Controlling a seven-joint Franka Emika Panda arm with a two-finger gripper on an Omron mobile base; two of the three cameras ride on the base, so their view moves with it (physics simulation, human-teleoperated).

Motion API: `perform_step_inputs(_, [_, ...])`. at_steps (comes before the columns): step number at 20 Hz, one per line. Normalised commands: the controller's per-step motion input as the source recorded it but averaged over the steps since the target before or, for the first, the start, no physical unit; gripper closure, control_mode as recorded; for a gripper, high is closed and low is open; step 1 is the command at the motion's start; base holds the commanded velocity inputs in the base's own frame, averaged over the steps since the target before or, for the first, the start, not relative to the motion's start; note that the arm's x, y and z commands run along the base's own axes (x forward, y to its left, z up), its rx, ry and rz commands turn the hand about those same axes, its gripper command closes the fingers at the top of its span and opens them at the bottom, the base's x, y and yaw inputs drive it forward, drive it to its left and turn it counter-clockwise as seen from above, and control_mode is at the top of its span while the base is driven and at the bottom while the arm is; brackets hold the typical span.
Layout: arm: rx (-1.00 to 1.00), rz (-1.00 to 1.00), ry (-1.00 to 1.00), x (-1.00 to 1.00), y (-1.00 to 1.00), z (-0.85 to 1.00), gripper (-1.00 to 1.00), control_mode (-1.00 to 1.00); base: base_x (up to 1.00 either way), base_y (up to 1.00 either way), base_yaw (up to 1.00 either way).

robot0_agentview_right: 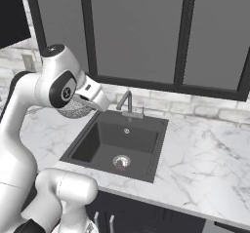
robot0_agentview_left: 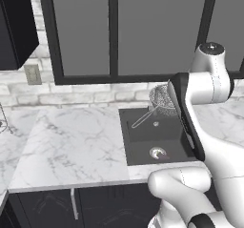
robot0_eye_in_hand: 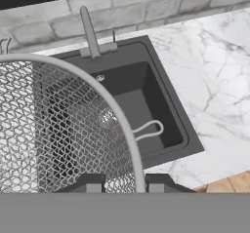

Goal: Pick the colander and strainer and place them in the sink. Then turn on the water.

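Strainer [robot0_eye_in_hand: 58, 129]: round bowl of fine, speckled light-grey mesh under a thin metal rim, with a long wire handle [robot0_agentview_left: 143, 119] ending in a loop. It hung in the air above the sink [robot0_agentview_left: 138, 148], at the basin's rear and toward one side, bowl uppermost and handle slanting down over the basin (seen from the left base view). In the hand view the mesh bowl loomed large and close, its rim arcing down between the two dark fingertips [robot0_eye_in_hand: 90, 183].

Gripper [robot0_eye_in_hand: 122, 184]: fingers were drawn close on either side of the strainer's rim, apparently holding it; the exact contact lay at the picture's edge.

Sink: dark grey, rectangular, recessed in the counter, with a round drain [robot0_agentview_right: 121, 161] in its floor; no colander could be made out in it.

Faucet [robot0_agentview_right: 126, 103]: grey metal gooseneck, standing at the sink's rear edge.

Countertop [robot0_agentview_left: 71, 146]: white marble with grey veining, running on both sides of the sink, beneath a pale brick wall [robot0_agentview_left: 71, 91] and dark-framed window [robot0_agentview_left: 112, 31].
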Motion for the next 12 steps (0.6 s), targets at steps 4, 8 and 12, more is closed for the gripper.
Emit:
perform_step_inputs(4, [0.0, 0.0, 0.0, 0.0, 0.0, 0.0, 1.0, 1.0, 0.51, 0.0, 0.04])
perform_step_inputs(8, [0.0, 0.0, 0.0, 0.0, 0.0, 0.0, 1.0, 1.0, 0.55, 0.0, 0.04])
perform_step_inputs(12, [0.0, 0.0, 0.0, 0.0, 0.0, 0.0, 1.0, 1.0, 0.61, 0.0, 0.05])
